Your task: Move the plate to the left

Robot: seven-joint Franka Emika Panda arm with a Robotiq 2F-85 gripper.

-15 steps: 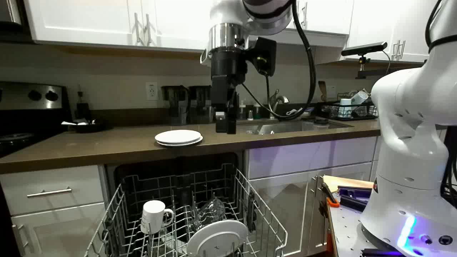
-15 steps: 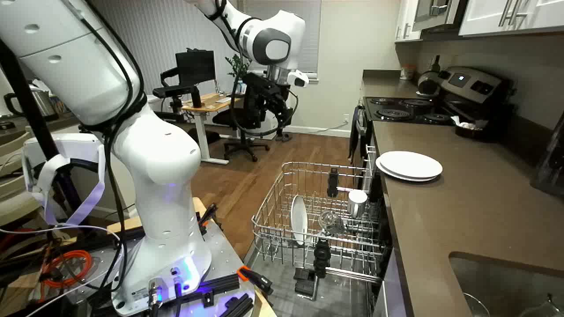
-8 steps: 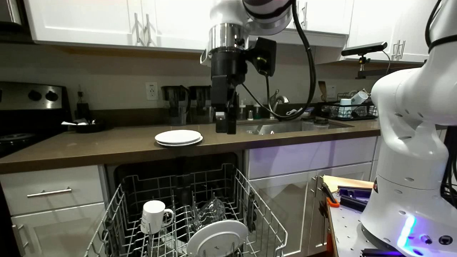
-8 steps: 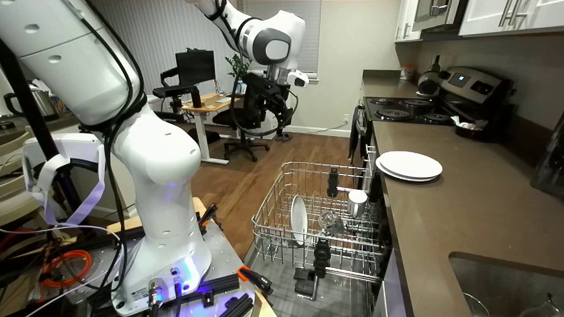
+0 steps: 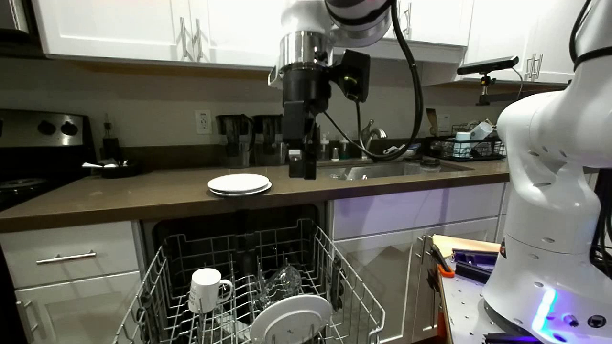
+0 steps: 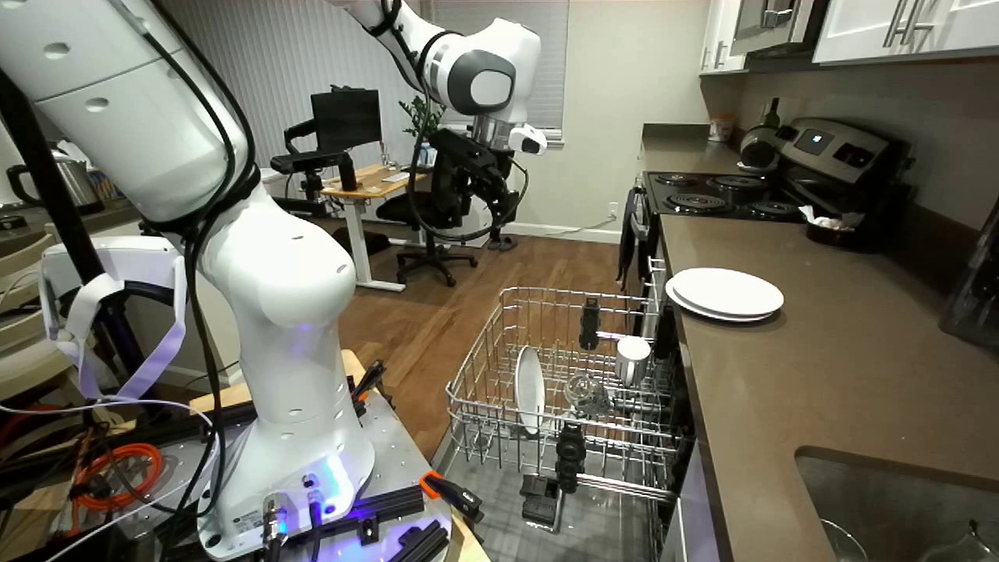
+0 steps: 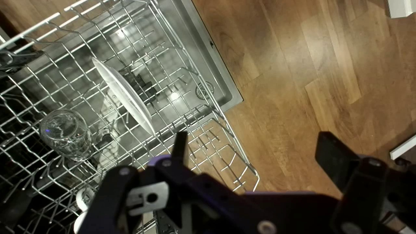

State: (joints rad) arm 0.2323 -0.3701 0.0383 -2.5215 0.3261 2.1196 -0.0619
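A round white glossy plate stands on edge, tilted, in the dishwasher rack. It shows in both exterior views [image 5: 291, 321] [image 6: 530, 390] and in the wrist view [image 7: 125, 94]. Two more white plates lie stacked flat on the counter [image 5: 239, 182] [image 6: 726, 293]. My gripper [image 5: 303, 177] hangs fingers down, well above the rack, and touches nothing. In the wrist view my gripper [image 7: 252, 139] is open and empty. The rack's corner and the wood floor show below and between its fingers. The standing plate lies beyond the left finger in that view.
The wire rack [image 5: 351, 270] is pulled out below the brown counter [image 5: 143, 191]. It holds a white mug [image 5: 204, 290] and a clear glass [image 5: 284, 282] near the plate. A sink [image 5: 382, 171] and a stove [image 6: 702, 195] are along the counter.
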